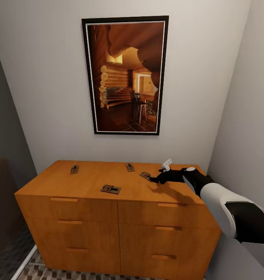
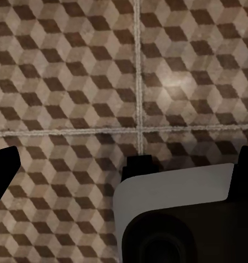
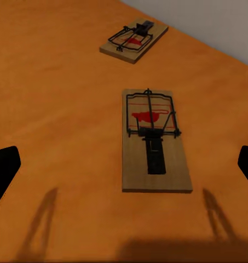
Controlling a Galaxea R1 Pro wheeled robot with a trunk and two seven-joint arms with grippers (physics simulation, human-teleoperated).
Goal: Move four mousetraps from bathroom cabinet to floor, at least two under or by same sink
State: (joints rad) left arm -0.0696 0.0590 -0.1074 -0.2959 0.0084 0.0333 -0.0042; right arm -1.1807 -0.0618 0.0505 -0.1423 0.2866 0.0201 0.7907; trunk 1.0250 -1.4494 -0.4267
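Observation:
Four mousetraps lie on the flat top of the orange-brown cabinet (image 1: 89,212): one at the back left (image 1: 74,169), one at the back middle (image 1: 130,167), one near the front (image 1: 110,189) and one at the right (image 1: 146,175). My right gripper (image 1: 154,180) hovers open just to the right of the right one. In the right wrist view that mousetrap (image 3: 154,139) lies between and ahead of the spread fingertips (image 3: 3,172), untouched, with the back-middle trap (image 3: 134,41) beyond it. My left gripper (image 2: 125,170) hangs open and empty over the cube-patterned bathroom floor (image 2: 74,82).
A framed picture (image 1: 126,76) hangs on the wall above the cabinet. A grey wall (image 1: 244,116) closes in on the right and dark shower glass (image 1: 4,217) on the left. Patterned floor (image 1: 42,272) shows below the cabinet's front.

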